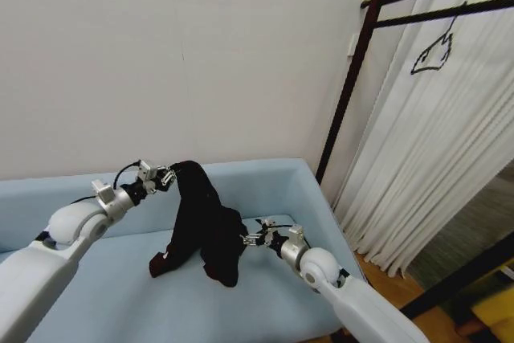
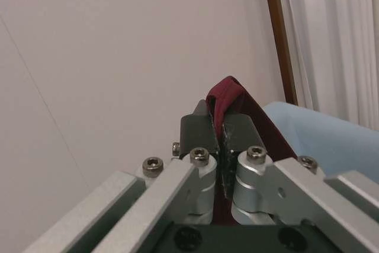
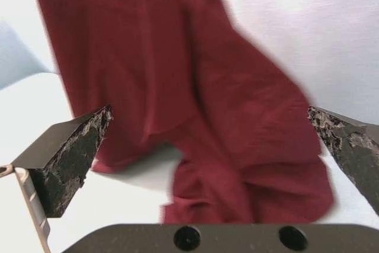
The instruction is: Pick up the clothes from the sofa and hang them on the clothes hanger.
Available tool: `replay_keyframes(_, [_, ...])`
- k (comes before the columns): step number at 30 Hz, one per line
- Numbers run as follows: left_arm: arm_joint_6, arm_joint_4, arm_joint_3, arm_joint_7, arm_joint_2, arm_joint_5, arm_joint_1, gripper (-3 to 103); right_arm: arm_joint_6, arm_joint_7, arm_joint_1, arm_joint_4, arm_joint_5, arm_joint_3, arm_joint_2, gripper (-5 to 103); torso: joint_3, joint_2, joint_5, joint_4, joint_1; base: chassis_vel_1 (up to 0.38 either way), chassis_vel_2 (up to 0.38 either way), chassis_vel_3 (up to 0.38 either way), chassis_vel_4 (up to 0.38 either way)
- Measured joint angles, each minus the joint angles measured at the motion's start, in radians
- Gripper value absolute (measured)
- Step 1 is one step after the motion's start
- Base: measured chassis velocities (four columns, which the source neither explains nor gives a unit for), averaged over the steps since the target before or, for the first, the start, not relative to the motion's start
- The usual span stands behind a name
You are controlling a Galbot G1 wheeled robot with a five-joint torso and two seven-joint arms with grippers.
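Left gripper (image 1: pixel 169 174) pinches the top fold of the limp dark red cloth garment (image 1: pixel 205 230) above the pale blue sofa (image 1: pixel 96 295); right gripper (image 1: pixel 250 238) gapes wide by its lower drape. It looks soft and light; best to bunch a fold.

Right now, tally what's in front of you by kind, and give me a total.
1 garment
1 sofa
1 clothes rack
1 clothes hanger
1 curtain
2 grippers: left gripper shut on the garment, right gripper open
Total: 7
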State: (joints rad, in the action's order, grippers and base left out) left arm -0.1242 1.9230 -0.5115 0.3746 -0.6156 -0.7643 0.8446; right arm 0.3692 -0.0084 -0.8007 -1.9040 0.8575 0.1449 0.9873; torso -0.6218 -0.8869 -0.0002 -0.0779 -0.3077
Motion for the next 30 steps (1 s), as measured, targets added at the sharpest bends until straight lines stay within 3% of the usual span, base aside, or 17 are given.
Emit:
replay_keyframes(3, [-0.013,0.015,0.003,-0.026,0.002,-0.011,-0.008,2,-0.015,0.022,0.026,-0.002,0.04,0.059,0.017,100,0.0,0.0,0.0,0.0,0.0,0.0,0.0,0.0,0.0])
replay_keyframes(8, [-0.026,0.033,0.005,-0.06,0.002,-0.023,-0.011,2,-0.043,0.132,0.071,-0.001,0.097,0.158,0.088,100,0.0,0.0,0.0,0.0,0.0,0.0,0.0,0.0,0.0])
replay_keyframes(13, [-0.033,0.048,-0.007,-0.074,0.006,-0.043,-0.008,2,-0.109,0.29,0.126,0.097,0.087,0.218,0.179,100,0.0,0.0,-0.0001,0.0002,0.0,0.0,0.0,0.0,0.0])
replay_keyframes(23, [-0.04,0.045,-0.002,-0.077,0.002,-0.059,-0.031,2,-0.131,0.308,0.13,0.206,0.044,0.209,0.229,100,0.0,0.0,0.0001,-0.0001,0.0,0.0,0.0,0.0,0.0])
replay_keyframes(27, [-0.043,0.036,0.005,-0.078,-0.005,-0.06,-0.046,2,-0.134,0.295,0.126,0.22,0.035,0.208,0.233,91,0.0,0.0,0.0001,-0.0001,0.0,0.0,0.0,0.0,0.0])
replay_keyframes(28, [-0.043,0.034,0.007,-0.08,-0.006,-0.062,-0.05,2,-0.134,0.293,0.125,0.224,0.032,0.208,0.234,80,0.0,0.0,0.0001,-0.0001,0.0,0.0,0.0,0.0,0.0])
replay_keyframes(30, [-0.044,0.031,0.009,-0.081,-0.008,-0.063,-0.053,2,-0.134,0.29,0.124,0.229,0.03,0.206,0.236,76,0.0,0.0,0.0001,-0.0001,0.0,0.0,0.0,0.0,0.0])
